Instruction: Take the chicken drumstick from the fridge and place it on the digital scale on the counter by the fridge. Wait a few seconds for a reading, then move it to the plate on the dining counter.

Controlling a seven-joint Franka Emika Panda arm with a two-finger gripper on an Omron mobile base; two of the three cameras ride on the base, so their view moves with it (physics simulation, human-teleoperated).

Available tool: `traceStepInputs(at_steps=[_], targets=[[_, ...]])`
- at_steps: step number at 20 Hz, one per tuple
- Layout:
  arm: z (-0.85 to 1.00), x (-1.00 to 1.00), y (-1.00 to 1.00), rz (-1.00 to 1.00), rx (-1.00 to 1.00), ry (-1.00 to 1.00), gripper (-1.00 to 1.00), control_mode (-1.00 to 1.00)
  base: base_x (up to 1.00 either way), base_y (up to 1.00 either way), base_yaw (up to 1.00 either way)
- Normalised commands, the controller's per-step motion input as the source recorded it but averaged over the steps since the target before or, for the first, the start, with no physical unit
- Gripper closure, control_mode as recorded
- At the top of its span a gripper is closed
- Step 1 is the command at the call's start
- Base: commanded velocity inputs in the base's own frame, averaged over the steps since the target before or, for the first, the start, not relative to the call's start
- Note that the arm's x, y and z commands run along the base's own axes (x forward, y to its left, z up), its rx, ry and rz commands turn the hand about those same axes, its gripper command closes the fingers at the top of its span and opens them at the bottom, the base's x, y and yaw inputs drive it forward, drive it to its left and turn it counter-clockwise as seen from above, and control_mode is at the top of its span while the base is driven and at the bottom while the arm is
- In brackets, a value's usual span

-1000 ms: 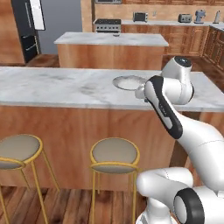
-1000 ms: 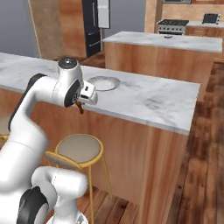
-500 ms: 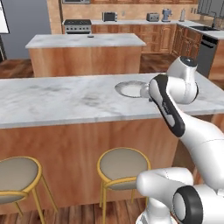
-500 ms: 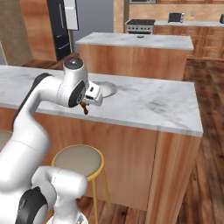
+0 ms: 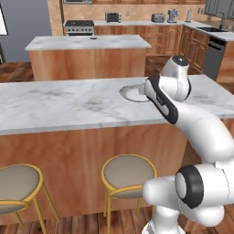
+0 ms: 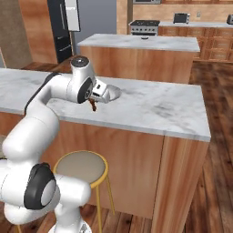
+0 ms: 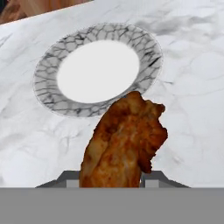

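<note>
My gripper (image 7: pixel 111 179) is shut on the reddish-brown chicken drumstick (image 7: pixel 124 142), which hangs just above the white marble dining counter (image 7: pixel 192 109). The pale plate (image 7: pixel 98 70), with a crackled grey rim, lies empty on the counter just beyond the drumstick. In the right base view the drumstick (image 6: pixel 93 105) hangs under the gripper (image 6: pixel 93 103) over the near half of the counter (image 6: pixel 154 104), and the hand hides most of the plate (image 6: pixel 116 92). In the left base view the forearm covers one side of the plate (image 5: pixel 132 93). The digital scale is out of view.
Yellow-legged stools (image 5: pixel 129 171) (image 5: pixel 13 183) (image 6: pixel 82 166) stand below the counter's front edge. A second marble island (image 5: pixel 87 43) stands behind, with wooden cabinets and a stove beyond. The dark fridge (image 6: pixel 61 27) is far back on the left.
The base has driven and turned, so the whole scene has shifted in both base views. The gripper, still holding the drumstick, has come closer to the plate.
</note>
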Motion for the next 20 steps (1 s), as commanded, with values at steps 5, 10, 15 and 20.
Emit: traceStepInputs(at_steps=[5,10,15,20], targets=[[0.09,1.00,0.00,-0.02,0.00,0.00,1.00,-1.00,0.00,0.00,0.00],[-0.03,0.90,0.03,-0.02,-0.01,0.05,1.00,-1.00,0.00,0.00,0.00],[-0.40,0.75,0.19,0.00,-0.06,0.08,1.00,-1.00,0.00,0.00,0.00],[-0.33,0.33,0.22,0.00,-0.08,0.04,1.00,-1.00,0.00,0.00,0.00]])
